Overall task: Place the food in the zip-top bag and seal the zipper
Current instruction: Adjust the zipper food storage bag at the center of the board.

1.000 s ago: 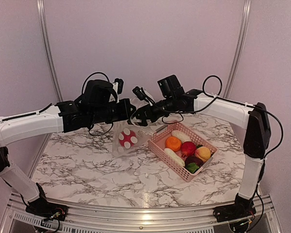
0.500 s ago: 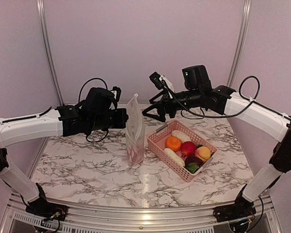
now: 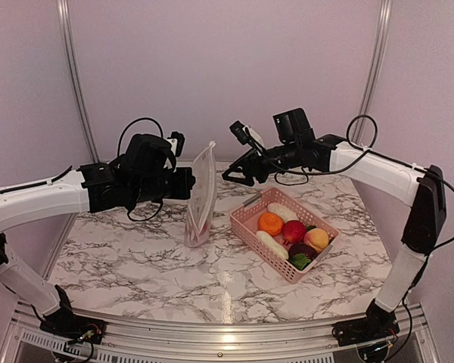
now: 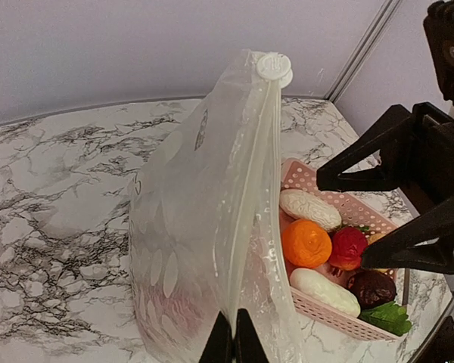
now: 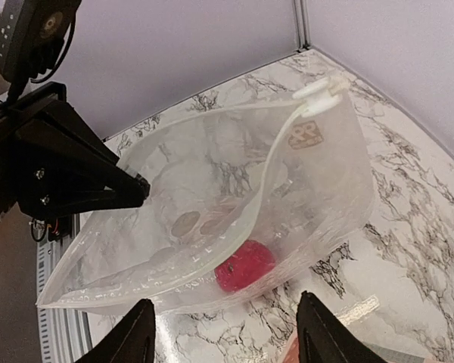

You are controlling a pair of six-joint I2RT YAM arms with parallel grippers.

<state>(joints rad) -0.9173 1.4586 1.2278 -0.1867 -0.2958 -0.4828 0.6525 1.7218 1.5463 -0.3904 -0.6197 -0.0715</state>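
Veined white marble bench (image 3: 136, 265); plain lilac walls (image 3: 227, 68); left pincer (image 4: 232, 342) clamped on zip-top bag (image 4: 197, 227); right pincer (image 5: 225, 329) splayed, 2 o'clock of bag.

A second ago the bag (image 3: 200, 197) was held up, spread out between the two end effectors, near the middle of the surface. Now it stands tall, with its bottom down near the surface. Half a second ago it stood straight up. Now it leans, with its top tipped toward the right edge, and its bottom has slid a little toward the left edge. The left end effector (image 3: 188, 184) has moved back that way with it. The right end effector (image 3: 238, 172) was right by the bag a second ago. It has pulled up and away, and now hangs apart from the bag with its fingers spread wide.
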